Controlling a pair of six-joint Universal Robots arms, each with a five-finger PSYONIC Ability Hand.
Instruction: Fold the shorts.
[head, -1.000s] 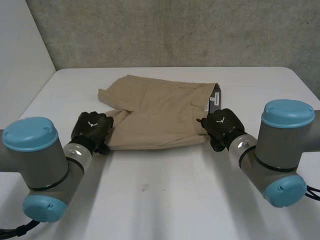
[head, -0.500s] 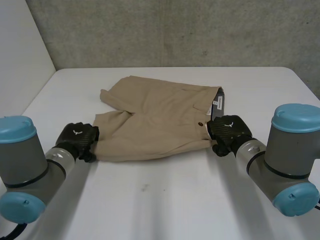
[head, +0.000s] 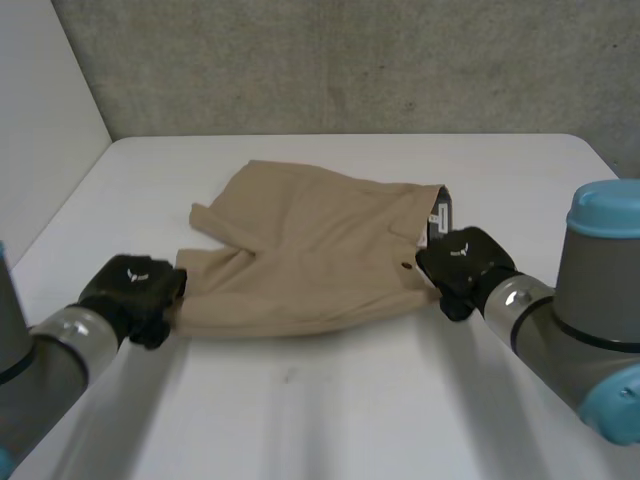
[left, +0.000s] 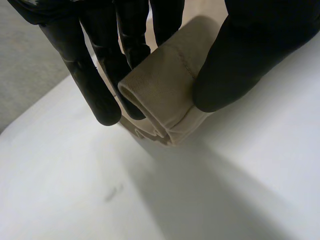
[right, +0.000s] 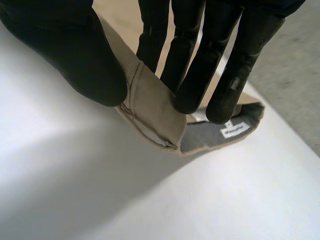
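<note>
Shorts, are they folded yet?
Not yet. Done: both hands have a grip. The left hand pinches a leg hem, the right hand pinches the waistband corner. The tan shorts lie spread open on the white table, so the folding itself is left.

Print on the waistband label (right: 234, 130) is too small to read; from the head view, the left hand (head: 135, 290) and right hand (head: 465, 262) cover the shorts' (head: 310, 250) pinched corners.
</note>
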